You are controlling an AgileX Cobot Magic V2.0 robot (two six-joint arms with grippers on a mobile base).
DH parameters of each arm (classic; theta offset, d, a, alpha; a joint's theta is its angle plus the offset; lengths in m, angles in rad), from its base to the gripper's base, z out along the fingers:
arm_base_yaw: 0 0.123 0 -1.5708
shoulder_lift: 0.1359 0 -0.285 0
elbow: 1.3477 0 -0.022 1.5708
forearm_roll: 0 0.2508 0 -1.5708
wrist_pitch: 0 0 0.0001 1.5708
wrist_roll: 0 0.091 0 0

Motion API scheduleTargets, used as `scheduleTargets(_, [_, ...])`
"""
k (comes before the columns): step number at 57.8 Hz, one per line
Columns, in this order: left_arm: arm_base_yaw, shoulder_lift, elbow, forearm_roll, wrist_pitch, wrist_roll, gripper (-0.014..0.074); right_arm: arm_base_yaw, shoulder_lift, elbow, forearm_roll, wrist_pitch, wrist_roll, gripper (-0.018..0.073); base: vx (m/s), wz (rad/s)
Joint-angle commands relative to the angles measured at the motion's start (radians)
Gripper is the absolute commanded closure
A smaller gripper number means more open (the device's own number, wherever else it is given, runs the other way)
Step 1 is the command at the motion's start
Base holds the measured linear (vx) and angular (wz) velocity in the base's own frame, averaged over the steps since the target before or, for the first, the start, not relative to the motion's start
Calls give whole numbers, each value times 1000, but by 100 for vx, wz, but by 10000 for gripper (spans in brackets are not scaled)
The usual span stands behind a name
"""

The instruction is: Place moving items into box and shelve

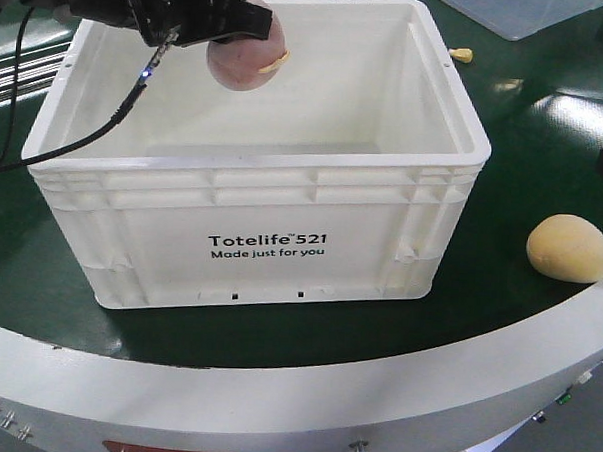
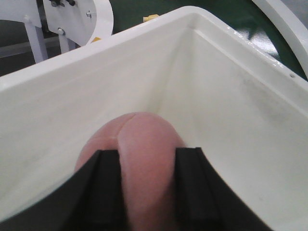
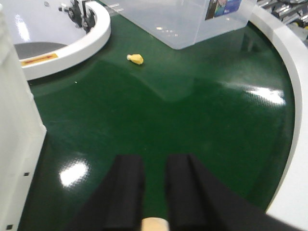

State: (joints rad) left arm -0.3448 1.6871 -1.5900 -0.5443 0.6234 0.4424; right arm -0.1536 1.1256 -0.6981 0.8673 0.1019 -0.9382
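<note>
We see the left gripper (image 2: 147,154) clamped on the pinkish lump (image 1: 238,65) above the white crate (image 1: 284,163), over its back half. Letting go inside likely comes next. The pale yellow lump (image 1: 569,248) lies outside, right of the crate. The right gripper (image 3: 155,163) has narrow, empty fingers.

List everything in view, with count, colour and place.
crate: one, white with black print, middle of the table
pink bun: one, pinkish-beige, held above the crate's open top
yellow bun: one, pale yellow, on the table right of the crate, apart from it
scrap: one, small, yellow, on the table behind the crate
clear tub: one, see-through, far side of the table
table: one, green top, white rim
left gripper: one, black, shut on the pink bun
right gripper: one, black, over the green table, fingers close together
</note>
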Motion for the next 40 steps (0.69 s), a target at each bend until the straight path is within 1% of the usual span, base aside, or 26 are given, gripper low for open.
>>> scheduleTargets(1, [-2, -48, -33, -35, -69, 3, 56, -7, 59, -65, 6, -88, -12, 118, 0, 0])
scheduleTargets(3, [-2, -51, -33, -35, -60, -10, 13, -7, 96, -82, 7, -96, -12, 76, 0, 0])
scheduleTargets(5, [-2, -54, -40, -35, -44, -29, -12, -7, 135, -98, 7, -93, -12, 45, 0, 0])
scheduleTargets(8, [-2, -62, -50, -35, -19, -48, -26, -7, 197, -125, 7, -68, -9, 17, 0, 0])
scheduleTargets(14, [-2, -94, -82, -30, 6, -49, -13, -7, 301, -162, 6, 10, 23, 22, 0, 0])
scheduleTargets(18, [-2, -121, -110, -6, 6, -50, -1, -7, 355, -164, 1, 53, 45, 38, 0, 0])
scheduleTargets(27, [-2, -193, -166, 88, 6, -61, 11, -8, 418, -163, -62, 110, 95, 59, 0, 0])
scheduleTargets(33, [-2, -248, -174, 177, 11, -129, 11, -8, 432, -163, -153, 112, 151, 59, 0, 0])
scheduleTargets(40, [-2, -292, -174, 308, 44, -215, 11, -8, 432, -163, -310, 114, 261, 59, 0, 0])
